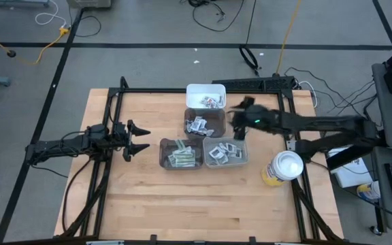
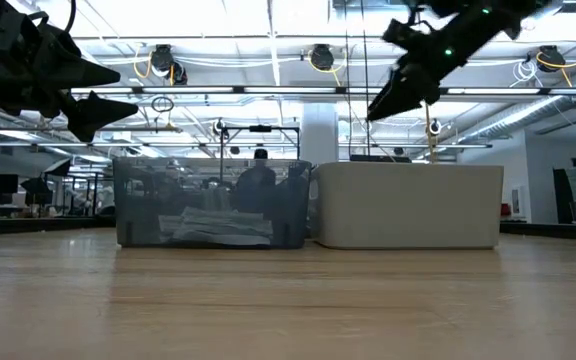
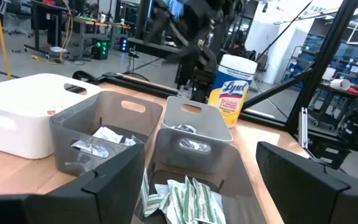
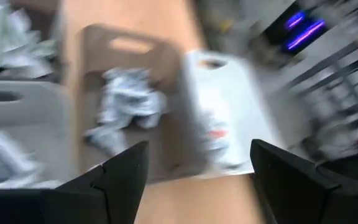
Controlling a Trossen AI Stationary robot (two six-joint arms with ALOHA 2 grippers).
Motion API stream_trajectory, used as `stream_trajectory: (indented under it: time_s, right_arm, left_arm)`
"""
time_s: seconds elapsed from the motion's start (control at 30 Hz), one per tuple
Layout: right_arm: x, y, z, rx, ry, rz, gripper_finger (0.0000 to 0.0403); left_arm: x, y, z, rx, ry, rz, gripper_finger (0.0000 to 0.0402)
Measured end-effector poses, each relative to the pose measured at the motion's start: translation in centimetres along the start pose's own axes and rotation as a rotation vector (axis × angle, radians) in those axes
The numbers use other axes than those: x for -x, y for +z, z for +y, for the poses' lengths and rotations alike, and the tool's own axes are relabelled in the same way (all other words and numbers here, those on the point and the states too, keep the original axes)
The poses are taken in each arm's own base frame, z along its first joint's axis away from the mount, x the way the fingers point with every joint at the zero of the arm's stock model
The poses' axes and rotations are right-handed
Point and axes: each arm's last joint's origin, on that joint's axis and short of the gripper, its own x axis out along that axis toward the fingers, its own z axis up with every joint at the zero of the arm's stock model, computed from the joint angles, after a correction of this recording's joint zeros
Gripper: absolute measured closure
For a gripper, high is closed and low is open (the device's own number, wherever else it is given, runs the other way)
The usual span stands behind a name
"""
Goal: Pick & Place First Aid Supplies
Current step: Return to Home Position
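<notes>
- Toward the middle of the surface, nearer its far edge, four small bins (image 1: 205, 86) sit clustered, walls touching.
- First aid supplies (image 1: 197, 125) lie inside the bins: crumpled white sachets, green-striped wrappers, square sachets and tiny marked packets. No packet is visible loose on the surface.
- Above the cluster's right side hangs the right tool (image 1: 239, 120), raised well clear of the bin rims. Its fingers are apart with nothing between them.
- Returning home well likely means keeping that height, or rising first, so that no finger clips a bin wall.
- Next, draw back steadily toward the right edge, keeping the fingers parted and empty.
- Watch the yellow canister (image 1: 286, 165) near the right edge: it stands just beside the arm's line and could be knocked over.
- Near the left edge waits the left tool (image 1: 132, 139), fingers apart, empty, held above the surface.
</notes>
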Motion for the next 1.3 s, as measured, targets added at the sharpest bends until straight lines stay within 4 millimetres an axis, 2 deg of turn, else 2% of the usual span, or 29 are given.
stream_trajectory:
  time_s: [0.2,0.4,0.6,0.83,0.93,1.13,1.3]
  right_arm:
    - [3.7,-3.6,-3.5,-0.077,-0.257,-0.267,0.0133]
    - [6.5,-8.2,-5.2,-0.345,-0.483,-0.495,0.0132]
    - [7.2,-12.3,-4.1,-0.493,-0.413,-0.671,0.0132]
    - [6.6,-15.6,-2.2,-0.572,-0.364,-0.705,0.0133]
    - [6.7,-15.8,-2.0,-0.576,-0.367,-0.724,0.0133]
    - [6.2,-16.9,-1.4,-0.579,-0.362,-0.586,0.0135]
    - [6.3,-17.4,-1.1,-0.581,-0.347,-0.545,0.0135]
  left_arm:
    - [0.0,0.0,0.0,0.000,0.000,0.000,0.0091]
    - [0.0,0.0,0.0,0.000,0.000,0.000,0.0091]
    - [0.0,0.0,0.0,0.000,0.000,0.000,0.0091]
    - [0.0,0.0,0.0,0.000,0.000,0.000,0.0091]
    - [0.0,0.0,0.0,0.000,0.000,0.000,0.0091]
    - [0.0,0.0,0.0,0.000,0.000,0.000,0.0091]
    - [0.0,0.0,0.0,0.000,0.000,0.000,0.0091]
